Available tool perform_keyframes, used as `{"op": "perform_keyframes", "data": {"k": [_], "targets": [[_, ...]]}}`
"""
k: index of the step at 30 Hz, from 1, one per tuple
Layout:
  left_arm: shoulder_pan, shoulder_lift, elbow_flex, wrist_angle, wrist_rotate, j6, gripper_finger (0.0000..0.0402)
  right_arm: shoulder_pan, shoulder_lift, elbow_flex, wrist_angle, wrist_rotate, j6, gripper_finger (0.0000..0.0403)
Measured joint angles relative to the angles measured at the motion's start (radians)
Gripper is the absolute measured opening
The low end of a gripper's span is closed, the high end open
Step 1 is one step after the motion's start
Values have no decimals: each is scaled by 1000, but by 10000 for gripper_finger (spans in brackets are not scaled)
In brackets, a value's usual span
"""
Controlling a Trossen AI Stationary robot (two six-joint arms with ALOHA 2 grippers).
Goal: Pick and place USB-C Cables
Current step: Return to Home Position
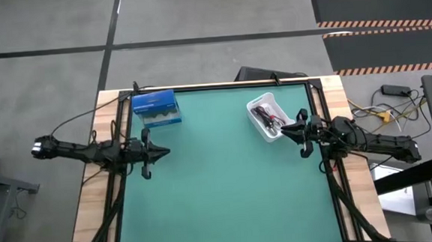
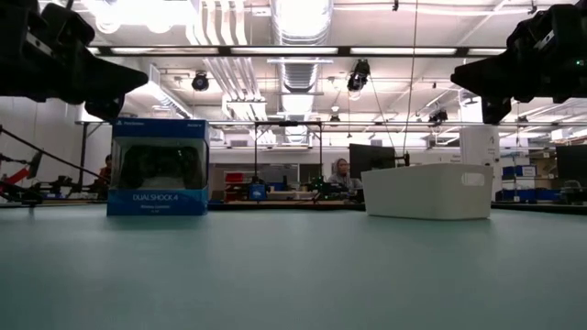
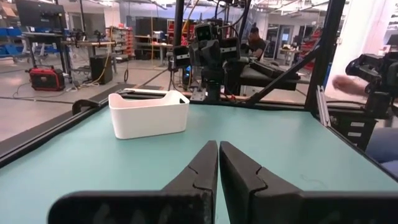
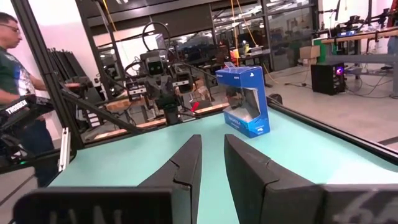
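A white bin [image 1: 268,116] stands on the green table, far right of centre. Inside it lie the USB-C cables [image 1: 267,118], showing as small red and dark bundles. The bin also shows in the low view [image 2: 428,191] and the left wrist view [image 3: 149,114], where its wall hides the cables. My right gripper [image 4: 212,138] hangs level above the table just right of the bin [image 1: 286,132], slightly open, with nothing between its fingers. My left gripper [image 3: 218,144] hangs level at the table's left side [image 1: 165,151], shut and holding nothing.
A blue game-controller box [image 1: 156,108] stands upright at the far left [image 4: 247,102]. Black frame rails run along the table's edges [image 1: 322,107]. A person [image 4: 15,74] stands beyond the table's far edge. The green mat between the two arms is bare.
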Motion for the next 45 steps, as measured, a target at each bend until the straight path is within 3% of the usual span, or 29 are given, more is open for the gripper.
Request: {"op": "perform_keyframes", "data": {"k": [45], "targets": [[0,48,0,0,1,0,2,0,0,0,0,0,0,59]]}}
